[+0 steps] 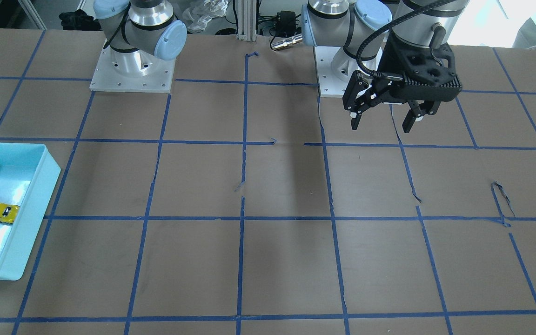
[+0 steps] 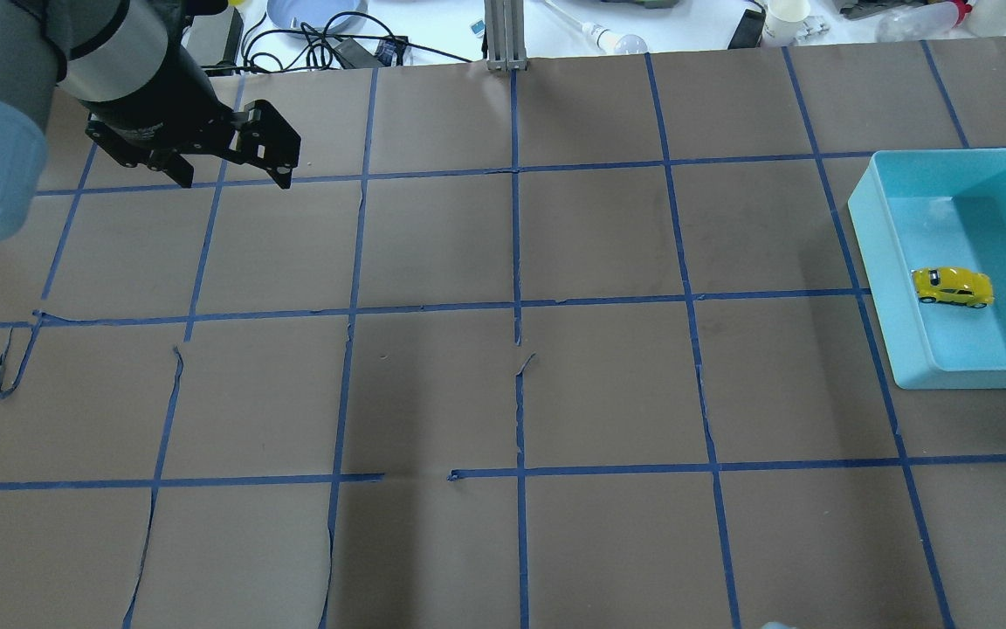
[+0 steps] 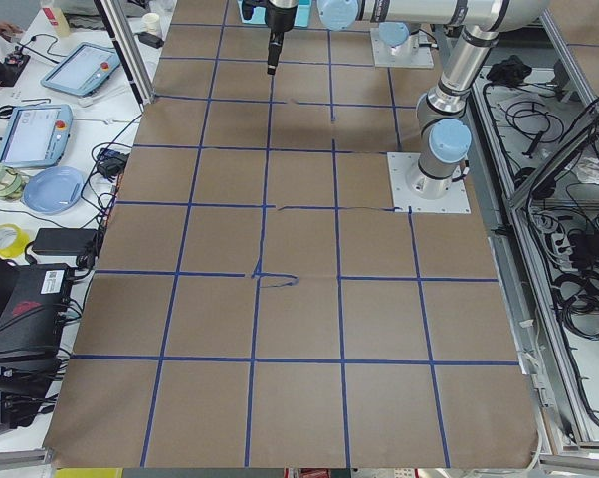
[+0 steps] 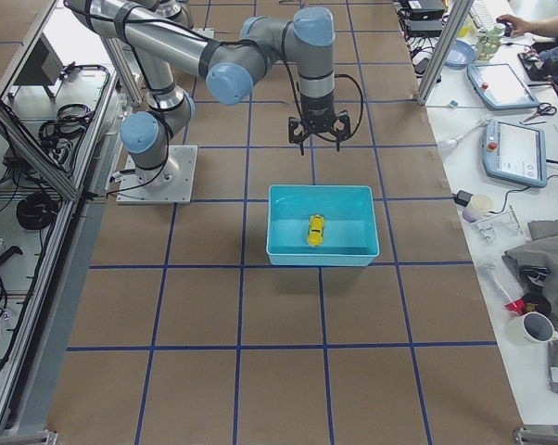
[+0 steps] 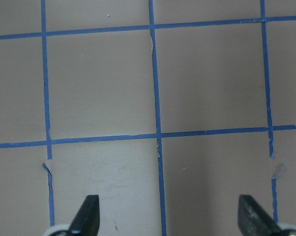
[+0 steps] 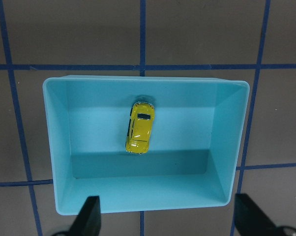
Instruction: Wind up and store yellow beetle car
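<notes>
Yellow beetle car (image 6: 139, 127) sits inside turquoise bin (image 6: 138, 194)

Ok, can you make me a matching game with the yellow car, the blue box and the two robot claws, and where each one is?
Things:
1. yellow beetle car
2. turquoise bin
3. left gripper
4. right gripper

Places and states:
A. open, over a plain part of the table
B. standing on the table, on the robot's right side
C. open, held up high, its camera looking down into the bin
D. resting on the bin's floor, with nothing holding it

Pairs: 1-D, 2-B, 3-A, 4-C.
</notes>
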Controlling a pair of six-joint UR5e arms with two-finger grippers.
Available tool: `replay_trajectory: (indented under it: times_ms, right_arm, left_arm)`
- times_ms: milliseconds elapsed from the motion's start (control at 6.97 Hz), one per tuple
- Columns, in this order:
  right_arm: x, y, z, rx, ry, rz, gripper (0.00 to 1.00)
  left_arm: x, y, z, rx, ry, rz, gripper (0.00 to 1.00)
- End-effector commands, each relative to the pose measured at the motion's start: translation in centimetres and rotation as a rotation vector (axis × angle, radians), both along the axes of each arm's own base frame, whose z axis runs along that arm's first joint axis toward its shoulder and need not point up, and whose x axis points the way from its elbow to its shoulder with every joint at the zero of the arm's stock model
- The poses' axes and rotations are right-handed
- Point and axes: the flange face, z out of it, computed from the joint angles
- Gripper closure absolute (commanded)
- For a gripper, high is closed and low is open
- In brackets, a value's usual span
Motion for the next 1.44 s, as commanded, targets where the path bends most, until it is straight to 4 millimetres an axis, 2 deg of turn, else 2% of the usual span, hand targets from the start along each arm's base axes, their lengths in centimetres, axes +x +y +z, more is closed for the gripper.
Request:
replay_trajectory:
  times_ms: [0, 144, 287, 574, 861, 1148, 1292]
  right_arm:
    - [1.6, 0.0, 3.2, 0.003, -0.001, -0.102, 0.04]
    - [1.9, 0.1, 2.8, 0.013, -0.029, -0.179, 0.04]
    - [3.4, 0.0, 2.8, 0.000, -0.055, -0.285, 0.02]
    - [12.9, -1.0, 2.4, -0.029, -0.105, -0.453, 0.00]
    - [22.7, -0.3, 2.4, -0.066, -0.147, -0.570, 0.00]
    - [28.6, 0.9, 2.3, -0.105, -0.204, -0.817, 0.00]
    - [30.3, 1.5, 2.5, -0.117, -0.223, -0.897, 0.00]
  left_arm:
    - [0.2, -0.1, 0.1, -0.002, -0.001, 0.001, 0.00]
    - [0.3, -0.1, 0.1, -0.003, 0.001, 0.004, 0.00]
    - [0.2, -0.1, 0.2, -0.005, 0.001, 0.003, 0.00]
    - [0.4, -0.4, 0.3, -0.014, 0.001, 0.006, 0.00]
    - [0.3, -0.2, 0.0, -0.009, -0.001, 0.004, 0.00]
    - [0.4, -0.2, -0.1, -0.008, 0.001, 0.006, 0.00]
    - [0.4, -0.1, 0.0, -0.009, 0.001, 0.006, 0.00]
